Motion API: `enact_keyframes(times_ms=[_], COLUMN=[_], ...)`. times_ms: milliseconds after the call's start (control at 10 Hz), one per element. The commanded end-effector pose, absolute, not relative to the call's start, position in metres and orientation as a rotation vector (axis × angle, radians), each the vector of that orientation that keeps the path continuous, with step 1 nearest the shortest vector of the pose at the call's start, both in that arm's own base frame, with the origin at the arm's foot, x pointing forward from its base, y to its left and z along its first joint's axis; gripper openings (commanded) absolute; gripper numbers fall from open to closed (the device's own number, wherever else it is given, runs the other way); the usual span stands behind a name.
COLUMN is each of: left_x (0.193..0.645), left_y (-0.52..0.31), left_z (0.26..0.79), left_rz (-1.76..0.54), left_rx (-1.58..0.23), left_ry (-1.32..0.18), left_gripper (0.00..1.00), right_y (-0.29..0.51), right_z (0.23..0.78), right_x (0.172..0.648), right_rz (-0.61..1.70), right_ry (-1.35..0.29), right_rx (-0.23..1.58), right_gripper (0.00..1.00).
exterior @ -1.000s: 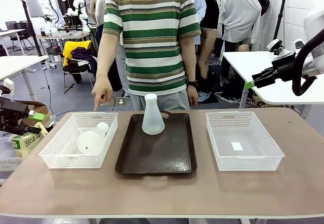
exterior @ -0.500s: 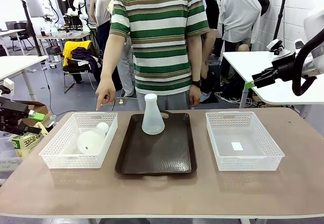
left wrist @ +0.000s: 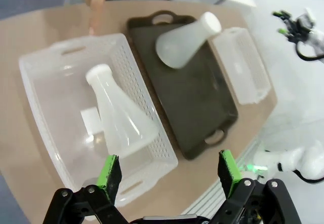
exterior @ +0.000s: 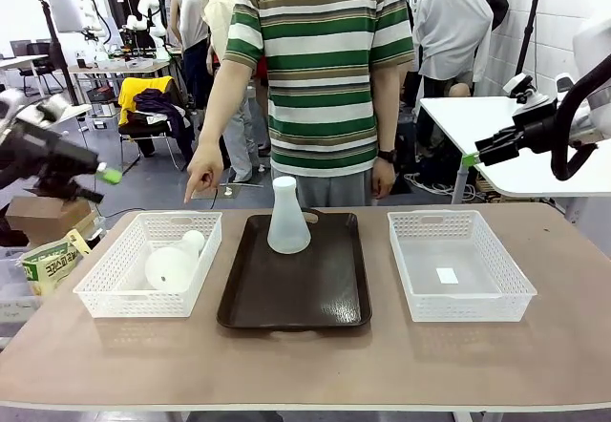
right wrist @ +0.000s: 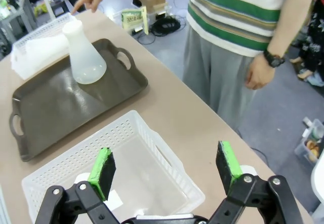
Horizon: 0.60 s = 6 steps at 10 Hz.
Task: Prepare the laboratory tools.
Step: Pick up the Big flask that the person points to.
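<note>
Up from low beside the counter's (exterior: 305,365) left edge since a second ago, the left gripper (left wrist: 168,173) now hangs high off that side, jaws spread wide and empty. Three containers sit in a row on the counter: a left mesh basket (exterior: 105,293), a dark brown tray (exterior: 296,298) in the middle, and a right mesh basket (exterior: 477,312). One conical flask (exterior: 174,263) lies on its side in the left mesh basket, neck toward the far end. A second conical flask (exterior: 287,220) stands upright at the tray's far end. The person's hand (exterior: 200,174) points down over the left basket's far rim. The right gripper (right wrist: 164,168) is held high at far right, jaws apart and holding nothing.
</note>
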<state>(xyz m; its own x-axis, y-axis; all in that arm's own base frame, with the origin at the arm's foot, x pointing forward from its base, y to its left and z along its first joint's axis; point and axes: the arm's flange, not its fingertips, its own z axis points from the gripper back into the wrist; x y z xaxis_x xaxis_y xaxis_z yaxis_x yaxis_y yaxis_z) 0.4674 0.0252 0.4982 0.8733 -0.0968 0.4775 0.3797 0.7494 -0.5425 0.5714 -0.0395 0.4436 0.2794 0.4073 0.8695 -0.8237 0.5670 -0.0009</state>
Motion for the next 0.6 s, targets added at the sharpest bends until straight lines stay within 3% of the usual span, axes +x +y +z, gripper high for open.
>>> enact_keyframes(times_ms=[0,200,500], left_x=[0.513,0.557,0.575], left_y=[-0.014,-0.065,-0.1], left_z=[0.501,0.497,0.463], left_rz=[-0.278,-0.258,-0.247], left_rx=[-0.473,-0.261,-0.116], left_ry=[-0.314,-0.211,-0.136], left_gripper=[1.0,1.0,1.0], right_y=[-0.041,-0.041,-0.041], right_z=[0.444,0.444,0.444], right_x=[0.57,0.57,0.57], right_rz=[0.876,0.876,0.876], right_ry=[-0.957,-0.957,-0.957], right_rx=[0.504,0.504,0.504], right_gripper=[1.0,1.0,1.0])
